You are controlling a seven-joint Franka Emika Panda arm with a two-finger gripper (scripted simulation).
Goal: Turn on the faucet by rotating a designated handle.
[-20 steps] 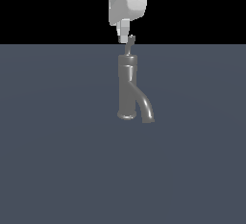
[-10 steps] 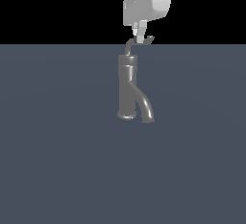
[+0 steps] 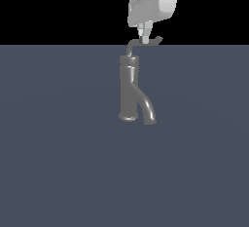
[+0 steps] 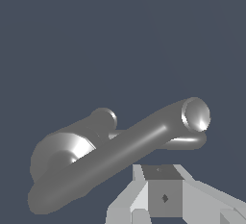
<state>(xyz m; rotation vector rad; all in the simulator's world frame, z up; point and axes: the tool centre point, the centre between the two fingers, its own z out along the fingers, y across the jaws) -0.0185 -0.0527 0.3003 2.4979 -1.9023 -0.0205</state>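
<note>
The faucet (image 3: 129,90) is a grey upright column with a round base and a curved spout going down toward the exterior view's right. The handle (image 3: 146,44) is a thin bent rod on its top, lying horizontal toward the exterior view's right with a small upturned tip. My white gripper (image 3: 144,36) hangs straight down from above. Its fingers are close together, with nothing between them, and their tips touch the rod near its middle. In the wrist view the handle (image 4: 139,143) crosses close in front of the fingers (image 4: 163,194), above the faucet column (image 4: 62,153).
The faucet stands on a flat dark blue-grey surface (image 3: 58,162) that fills the lower part of the exterior view. Nothing else shows on it. The background above is black.
My gripper has moved toward the exterior view's right. The handle has swung with it and now points out to that side, where before it looked short.
</note>
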